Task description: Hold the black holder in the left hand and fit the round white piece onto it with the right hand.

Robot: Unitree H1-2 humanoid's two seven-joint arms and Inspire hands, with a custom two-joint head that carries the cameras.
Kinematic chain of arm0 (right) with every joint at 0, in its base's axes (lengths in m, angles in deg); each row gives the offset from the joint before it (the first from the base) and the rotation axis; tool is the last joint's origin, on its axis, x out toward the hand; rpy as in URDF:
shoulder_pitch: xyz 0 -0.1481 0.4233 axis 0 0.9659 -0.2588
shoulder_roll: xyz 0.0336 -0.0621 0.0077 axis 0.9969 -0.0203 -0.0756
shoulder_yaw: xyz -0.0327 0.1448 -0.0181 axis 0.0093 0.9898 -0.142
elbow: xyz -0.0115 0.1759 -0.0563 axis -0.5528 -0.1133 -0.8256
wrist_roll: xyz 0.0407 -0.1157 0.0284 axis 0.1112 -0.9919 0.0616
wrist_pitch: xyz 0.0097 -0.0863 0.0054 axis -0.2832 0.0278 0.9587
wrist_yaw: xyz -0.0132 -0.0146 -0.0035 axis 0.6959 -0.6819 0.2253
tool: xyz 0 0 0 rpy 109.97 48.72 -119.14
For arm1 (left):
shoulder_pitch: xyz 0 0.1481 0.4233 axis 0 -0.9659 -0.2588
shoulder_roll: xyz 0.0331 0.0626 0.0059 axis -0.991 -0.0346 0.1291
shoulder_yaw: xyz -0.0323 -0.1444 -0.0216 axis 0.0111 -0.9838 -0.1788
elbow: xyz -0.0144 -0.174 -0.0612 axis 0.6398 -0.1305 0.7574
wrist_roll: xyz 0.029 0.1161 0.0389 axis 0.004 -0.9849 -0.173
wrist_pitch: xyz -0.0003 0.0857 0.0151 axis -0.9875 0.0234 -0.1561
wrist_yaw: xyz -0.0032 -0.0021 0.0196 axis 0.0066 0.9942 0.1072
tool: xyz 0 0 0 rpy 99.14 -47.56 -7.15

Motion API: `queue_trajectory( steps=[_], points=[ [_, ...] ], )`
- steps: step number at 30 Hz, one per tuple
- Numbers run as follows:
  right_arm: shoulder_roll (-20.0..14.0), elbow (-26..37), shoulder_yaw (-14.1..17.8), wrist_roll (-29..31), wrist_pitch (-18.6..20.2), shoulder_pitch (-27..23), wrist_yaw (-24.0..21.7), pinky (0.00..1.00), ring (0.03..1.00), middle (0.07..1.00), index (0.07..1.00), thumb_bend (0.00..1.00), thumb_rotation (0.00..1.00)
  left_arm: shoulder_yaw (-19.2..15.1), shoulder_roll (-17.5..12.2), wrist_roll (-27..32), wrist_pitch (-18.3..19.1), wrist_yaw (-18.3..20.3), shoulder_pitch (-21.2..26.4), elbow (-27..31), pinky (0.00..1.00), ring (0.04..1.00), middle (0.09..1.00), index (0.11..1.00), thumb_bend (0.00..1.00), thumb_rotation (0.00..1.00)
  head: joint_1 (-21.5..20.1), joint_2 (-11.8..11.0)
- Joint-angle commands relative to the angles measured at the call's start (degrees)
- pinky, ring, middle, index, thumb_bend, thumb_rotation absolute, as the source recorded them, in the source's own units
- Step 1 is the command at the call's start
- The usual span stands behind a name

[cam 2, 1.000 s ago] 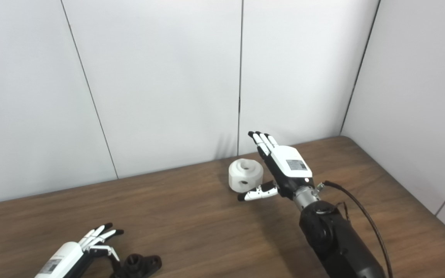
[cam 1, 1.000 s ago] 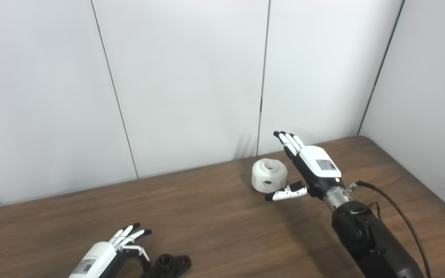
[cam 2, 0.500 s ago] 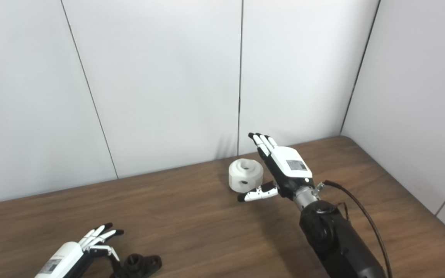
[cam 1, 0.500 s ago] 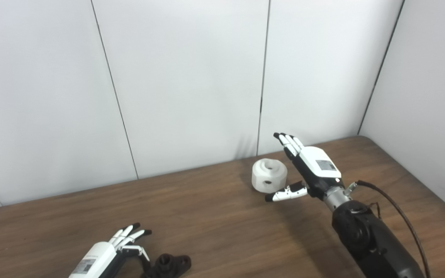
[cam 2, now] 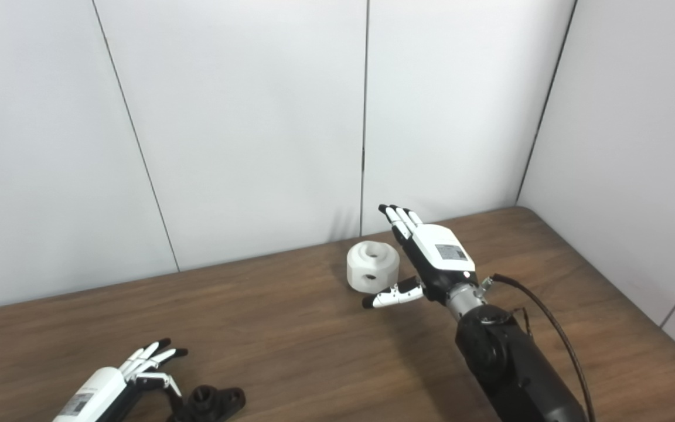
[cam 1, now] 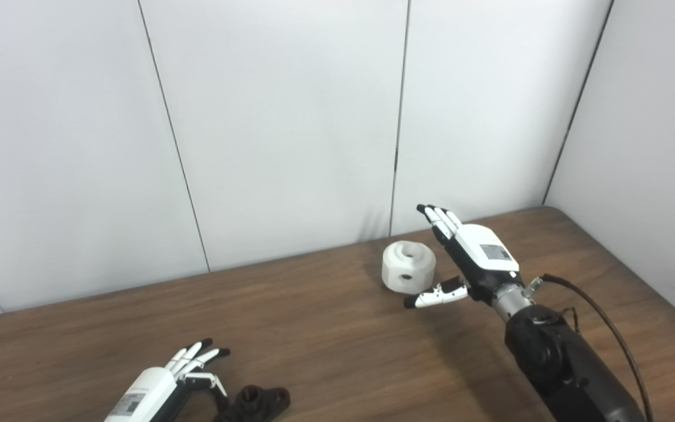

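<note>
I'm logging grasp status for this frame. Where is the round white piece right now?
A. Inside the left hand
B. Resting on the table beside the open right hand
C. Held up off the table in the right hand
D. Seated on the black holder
B: the round white piece sits on the table, with the right hand open beside it, fingers apart.

Wooden table [cam 1: 326, 328], white piece [cam 1: 408, 267] (upright), black holder [cam 1: 258, 402]
</note>
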Motion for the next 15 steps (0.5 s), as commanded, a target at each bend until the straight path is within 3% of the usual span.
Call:
queue_trajectory(
  steps=[1, 4, 7, 9, 11, 15],
  points=[
    [-1.1, 2.1, 0.6, -0.6, 0.3, -1.4, 1.1, 0.8, 0.988, 1.0, 1.0, 1.0, 0.52, 1.4, -0.1, -2.2, 0.1, 2.5, -0.5, -1.0, 1.0, 1.0, 0.915, 0.481, 0.52, 0.05, 0.1, 0.1],
    [-1.0, 1.8, 0.6, -1.6, -0.1, -1.3, 3.0, 0.78, 0.963, 1.0, 0.968, 0.89, 0.42, 1.4, -0.1, -2.3, 0.2, 2.6, -0.5, -1.0, 1.0, 1.0, 0.918, 0.481, 0.52, 0.05, 0.1, 0.1],
    [-1.0, 0.9, 0.4, -3.6, -1.8, -1.3, 7.1, 0.7, 0.883, 0.946, 0.806, 0.75, 0.3, 1.4, -0.1, -2.2, 0.2, 2.5, -0.4, -1.1, 1.0, 1.0, 0.916, 0.481, 0.52, 0.05, 0.1, 0.0],
    [-0.9, -0.1, 0.3, -4.4, -3.1, -1.5, 9.9, 0.66, 0.819, 0.865, 0.581, 0.58, 0.17, 1.4, -0.1, -2.2, 0.5, 2.8, -0.4, -1.0, 1.0, 1.0, 0.919, 0.481, 0.52, 0.05, 0.0, 0.0],
    [-0.4, -1.8, 0.5, -4.9, -4.9, -1.7, 14.3, 0.62, 0.754, 0.779, 0.499, 0.52, 0.14, 1.4, -0.1, -2.2, 0.3, 2.7, -0.4, -1.0, 1.0, 1.0, 0.916, 0.481, 0.52, 0.05, 0.0, 0.0],
    [-0.1, -3.6, 0.4, -5.4, -5.9, -2.2, 18.4, 0.6, 0.719, 0.739, 0.481, 0.5, 0.13, 1.4, 0.0, -2.2, 0.0, 2.3, -0.3, -1.5, 1.0, 1.0, 0.915, 0.481, 0.52, 0.05, 0.0, 0.0]
  ],
)
